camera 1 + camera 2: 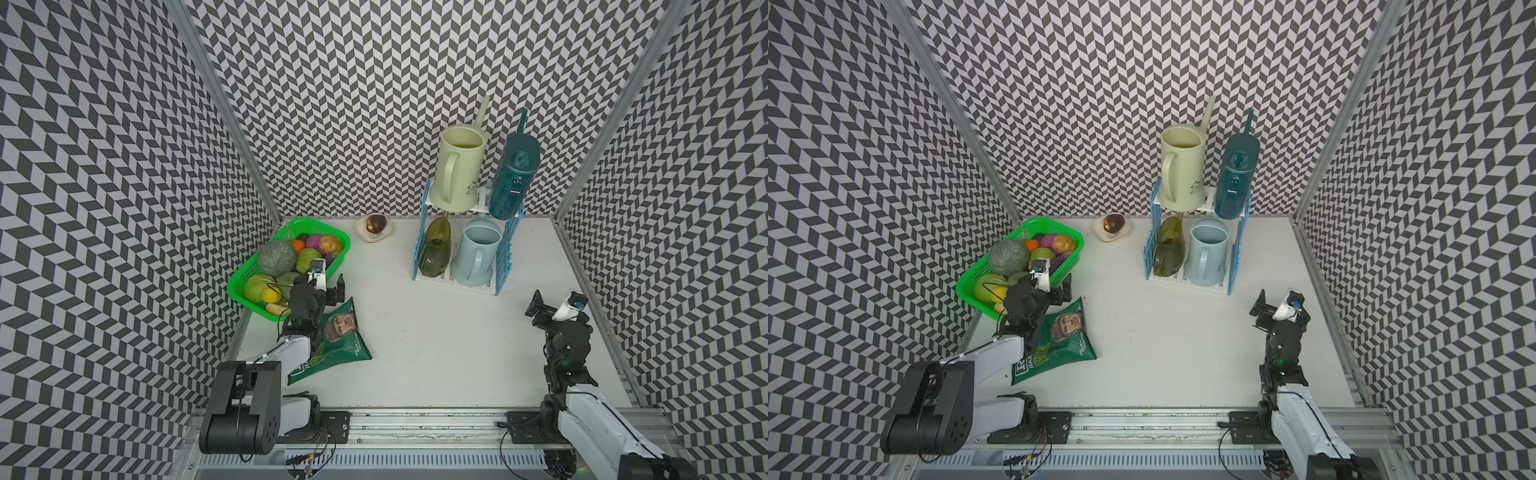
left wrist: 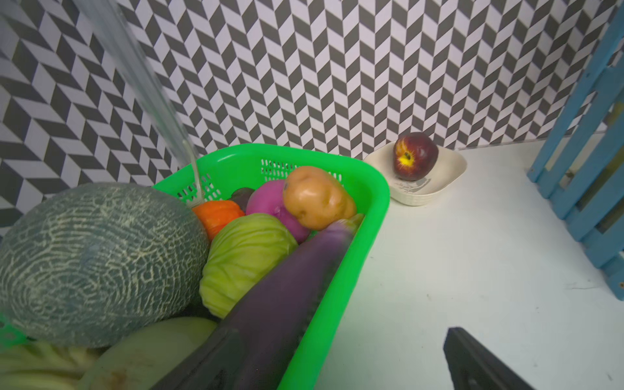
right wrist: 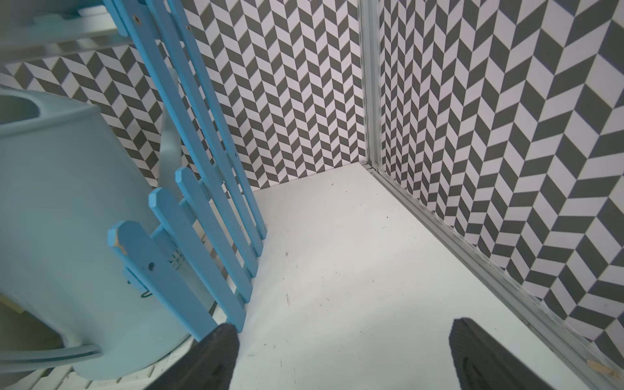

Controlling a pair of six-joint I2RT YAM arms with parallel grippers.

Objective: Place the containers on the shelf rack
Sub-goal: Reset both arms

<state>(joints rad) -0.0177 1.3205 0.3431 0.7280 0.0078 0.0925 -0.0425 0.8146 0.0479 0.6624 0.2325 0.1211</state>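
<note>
The rack [image 1: 457,286] stands near the far edge of the bench [image 1: 436,365], toward its right corner, and all four cans are on it. So the placing looks finished.

The two tall cans have the top shelf, where nothing is overhead. The cream can [image 1: 457,174] stands upright at the left end. The teal can [image 1: 513,183] is at the right end, hard against the side panel. Both spouts point to the back wall, clear of the front.

On the bottom shelf the pale blue can [image 1: 473,253] stands upright with its handle toward the front. The olive can [image 1: 435,249] leans tilted beside it, probably because its spout needs to slip up behind the upper shelf.

The left claw [image 1: 328,291] is spread wide and holds nothing. It hangs at the near side of the green basket [image 1: 299,222], by the left edge, with a snack bag [image 1: 340,336] under the arm.

The right claw [image 3: 344,334] is also spread wide and empty. It hangs near the right edge, just in front of the rack's right panel. Neither claw touches a can.
</note>
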